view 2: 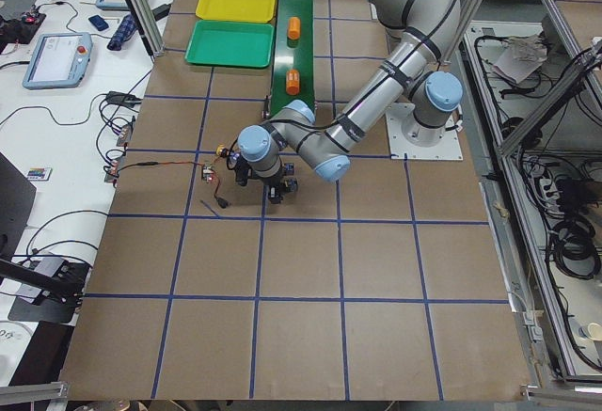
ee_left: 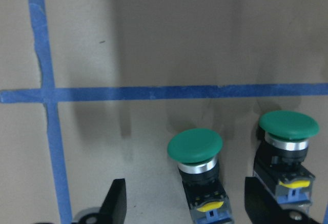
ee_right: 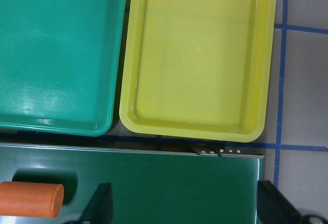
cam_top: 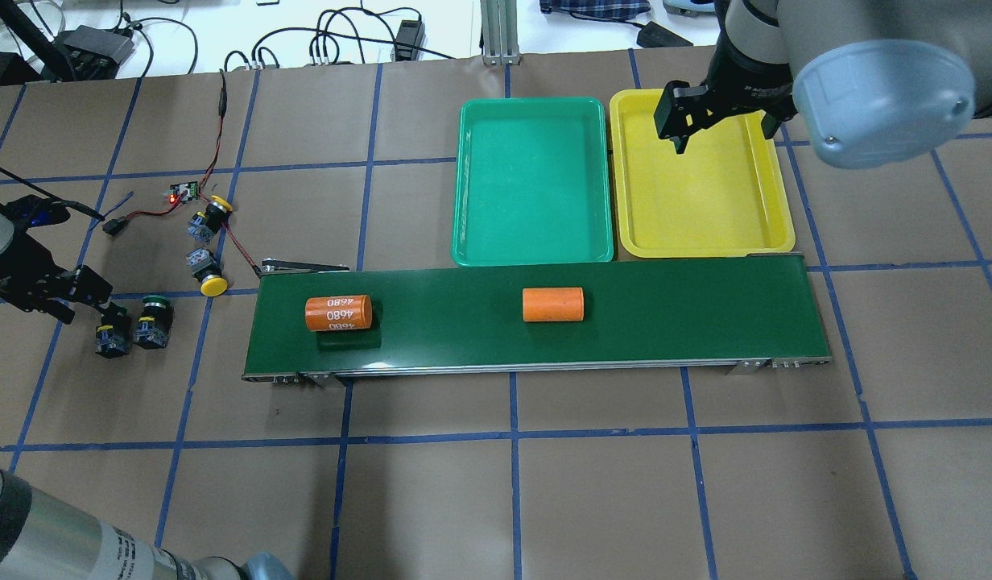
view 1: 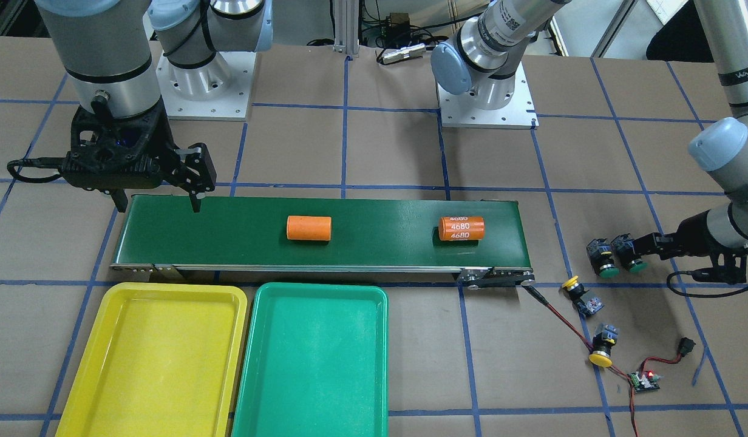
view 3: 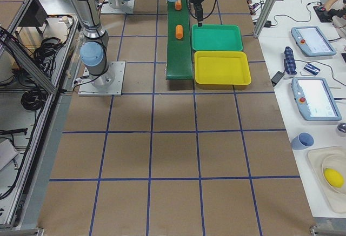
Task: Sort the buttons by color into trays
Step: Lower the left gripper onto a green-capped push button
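Two green-capped buttons [ee_left: 195, 146] [ee_left: 288, 126] stand side by side on the table, also in the overhead view [cam_top: 112, 334] [cam_top: 154, 321]. My left gripper [ee_left: 187, 208] is open, its jaws on either side of the first one's black body; the second stands just outside one finger. Two yellow-capped buttons [view 1: 577, 291] [view 1: 603, 347] lie nearby among wires. My right gripper [view 1: 157, 201] is open and empty above the conveyor's end, beside the yellow tray [view 1: 155, 358]. The green tray [view 1: 313, 364] lies next to the yellow one. Both trays hold nothing.
A long dark-green conveyor belt [view 1: 380, 233] carries a plain orange cylinder [view 1: 309, 228] and one marked "4680" [view 1: 461, 228]. A small circuit board with a red light [view 1: 644, 379] and its red and black wires lie by the yellow buttons.
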